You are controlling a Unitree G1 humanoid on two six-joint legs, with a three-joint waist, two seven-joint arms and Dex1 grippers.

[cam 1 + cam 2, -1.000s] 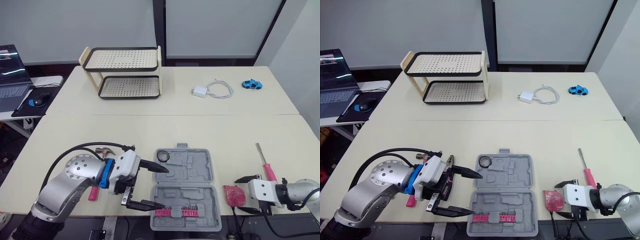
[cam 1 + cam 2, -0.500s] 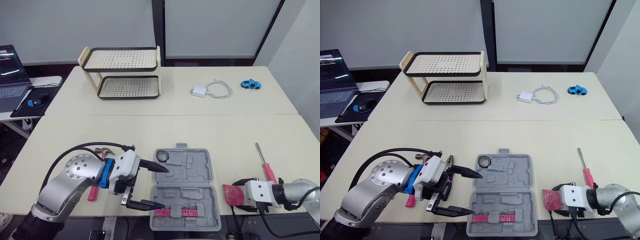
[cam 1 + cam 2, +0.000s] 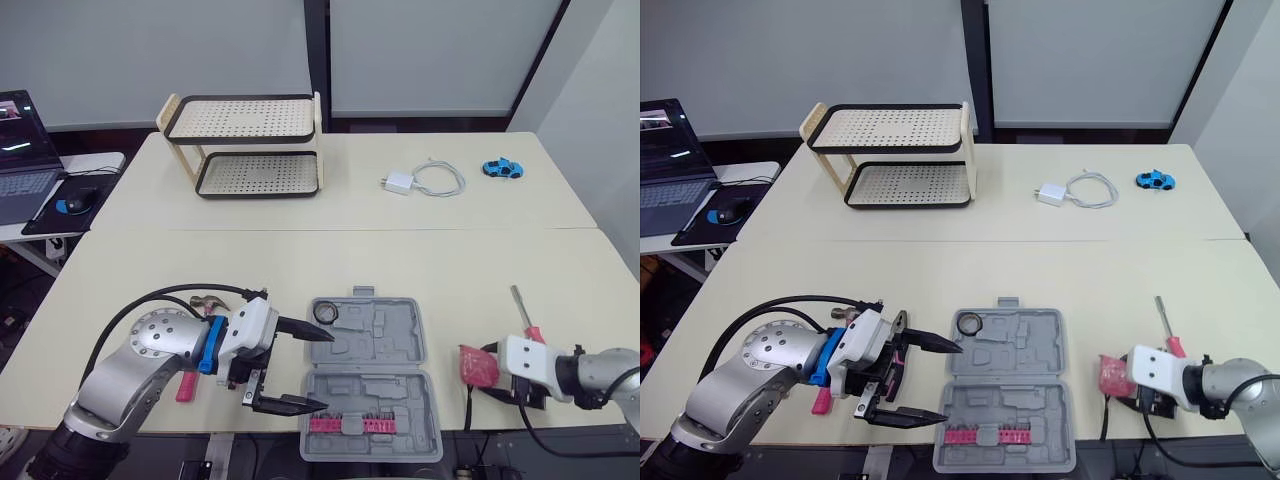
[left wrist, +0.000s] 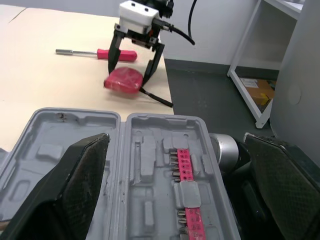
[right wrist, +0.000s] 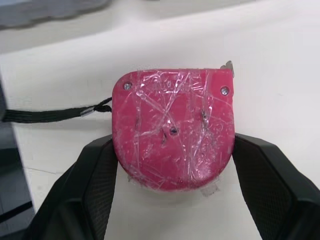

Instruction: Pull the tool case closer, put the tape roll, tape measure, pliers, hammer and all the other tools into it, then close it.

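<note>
- The grey plastic tool case (image 3: 365, 375) lies open near the middle of the pale bench (image 3: 400, 260), close to its near edge, with both halves facing up.
- A small black tape roll (image 3: 324, 313) sits in the far left corner of the case, and a pink strip of bits (image 3: 350, 425) lies along its near edge.
- The left gripper (image 3: 322, 372) is at the left side of the case. Its fingers are spread wide and hold nothing.
- The right gripper (image 5: 173, 150) is to the right of the case. Its fingers (image 5: 85, 195) press on both sides of the red tape measure (image 3: 478, 365).
- A red-handled screwdriver (image 3: 527, 325) lies just on the far side of the right gripper.
- A hammer with pink handle (image 3: 186, 385) lies to the left of the left gripper.
</note>
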